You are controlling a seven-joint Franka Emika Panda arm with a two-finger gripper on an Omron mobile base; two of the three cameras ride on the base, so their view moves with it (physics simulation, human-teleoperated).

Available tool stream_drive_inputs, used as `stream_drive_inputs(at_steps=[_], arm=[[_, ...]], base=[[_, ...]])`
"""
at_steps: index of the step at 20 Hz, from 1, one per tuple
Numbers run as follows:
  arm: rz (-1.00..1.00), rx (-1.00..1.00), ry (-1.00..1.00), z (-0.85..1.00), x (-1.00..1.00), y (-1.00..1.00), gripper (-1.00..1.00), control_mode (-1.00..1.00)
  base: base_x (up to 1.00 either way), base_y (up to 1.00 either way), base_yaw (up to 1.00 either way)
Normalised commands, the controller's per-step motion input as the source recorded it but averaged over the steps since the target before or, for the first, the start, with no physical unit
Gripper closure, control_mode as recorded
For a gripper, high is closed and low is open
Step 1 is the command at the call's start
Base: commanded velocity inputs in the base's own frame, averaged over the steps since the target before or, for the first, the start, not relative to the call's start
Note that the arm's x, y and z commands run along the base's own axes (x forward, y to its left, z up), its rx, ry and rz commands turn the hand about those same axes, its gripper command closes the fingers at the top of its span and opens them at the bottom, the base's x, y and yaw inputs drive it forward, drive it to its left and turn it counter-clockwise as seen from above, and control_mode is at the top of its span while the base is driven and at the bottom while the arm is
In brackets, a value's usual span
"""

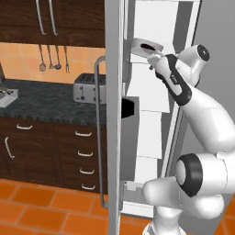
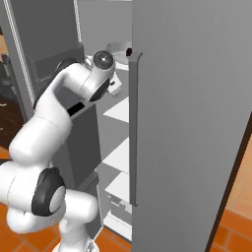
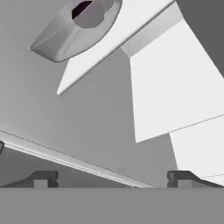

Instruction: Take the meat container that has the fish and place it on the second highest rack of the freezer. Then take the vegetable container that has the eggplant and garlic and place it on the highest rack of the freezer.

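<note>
A: Gripper (image 3: pixel 112 178)? We see it spread wide, holding nothing.
B: Tray (image 1: pixel 147 47) with eggplant (image 1: pixel 148 45) sits on a freezer (image 2: pixel 192 123) shelf, at 11 o'clock in our hand view.

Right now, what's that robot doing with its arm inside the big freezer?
The robot's arm reaches into the open freezer, up by the shelves. A grey container with something dark in it sits on a high shelf. The gripper is wide open just below it, holding nothing. On the kitchen counter stands a toaster.
</note>
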Motion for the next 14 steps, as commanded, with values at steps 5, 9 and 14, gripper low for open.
stream_drive_inputs(at_steps=[5,9,14], arm=[[0.45,-0.02,0.18,-0.13,-1.0,-0.42,-1.0,-1.0],[0.45,-0.03,0.42,-0.01,-1.0,-0.11,-1.0,-1.0],[0.42,-0.5,0.5,-0.35,-1.0,0.28,-1.0,-1.0]], base=[[0.0,0.0,0.0],[0.0,0.0,0.0],[0.0,0.0,0.0]])
